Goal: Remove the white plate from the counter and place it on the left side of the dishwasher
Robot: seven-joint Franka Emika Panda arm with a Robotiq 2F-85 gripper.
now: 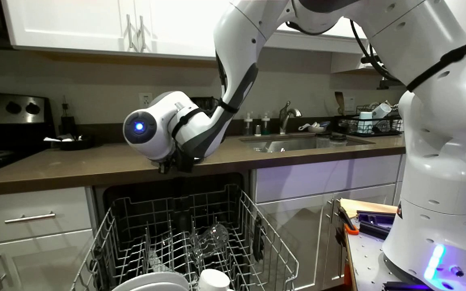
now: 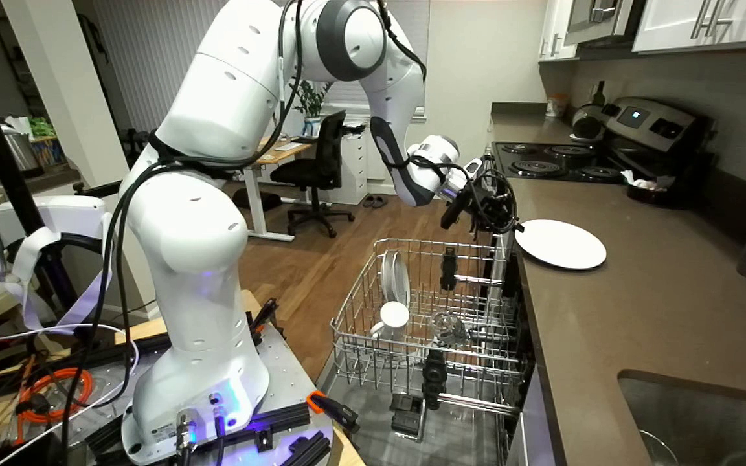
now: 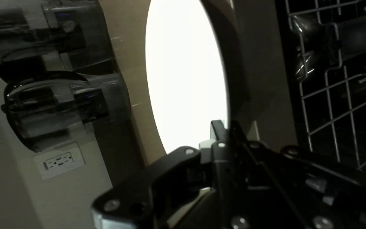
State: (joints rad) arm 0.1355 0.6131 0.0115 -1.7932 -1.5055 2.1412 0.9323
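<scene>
The white plate (image 2: 561, 244) is at the edge of the counter (image 2: 658, 304), with a dark shadow under its near rim. I cannot tell whether it still touches the counter. In the wrist view the plate (image 3: 186, 70) shows as a bright oval. My gripper (image 3: 229, 127) is shut on its rim, one finger on each side. In an exterior view the gripper (image 2: 519, 226) is at the plate's rim beside the counter edge. The dishwasher (image 1: 217, 182) is open below, its wire rack (image 2: 336, 327) pulled out. The plate is hidden behind the arm in an exterior view.
The rack holds stacked plates (image 2: 395, 275), a white mug (image 2: 394, 315) and a clear glass (image 2: 449, 328). The stove (image 2: 541, 158) and a black bowl (image 2: 648, 191) stand beyond the plate. The sink (image 2: 690, 401) is inset nearer. Clear appliances (image 3: 65, 98) stand behind the plate.
</scene>
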